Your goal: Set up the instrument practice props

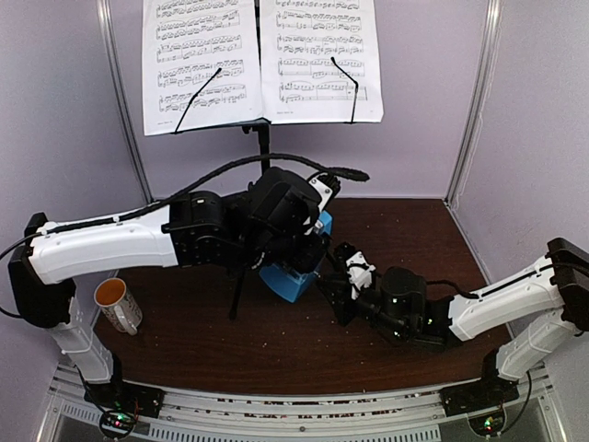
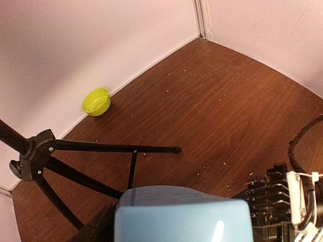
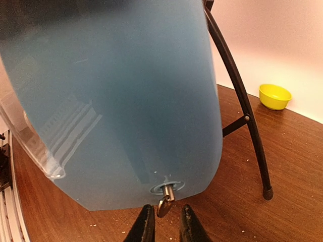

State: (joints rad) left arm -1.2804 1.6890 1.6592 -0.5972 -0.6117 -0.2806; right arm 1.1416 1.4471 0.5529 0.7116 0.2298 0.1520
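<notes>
Two pincers serve the metronome (image 1: 285, 281): it is held up off the table in the left pincer (image 1: 299, 247), whose aperture cannot be told, presumably for steadying. The right pincer (image 3: 166, 214), narrowly open and empty, brackets the winding key (image 3: 163, 200), apparently for turning.

Smooth, glossy blue plastic metronome (image 3: 126, 101); dark wood-grain table (image 2: 212, 111), crumb-flecked; white paper sheet music (image 1: 198, 64); matt black stand legs (image 2: 101, 147).

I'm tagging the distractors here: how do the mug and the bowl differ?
Colour: the mug is white outside and orange inside, while the bowl is lime yellow-green all over. Shape: the mug is tall and narrow, the bowl low and wide. Place: the mug stands on the left near the table's front edge, and the bowl sits close by a wall. Both sit mouth up on the table, away from the grippers.
</notes>
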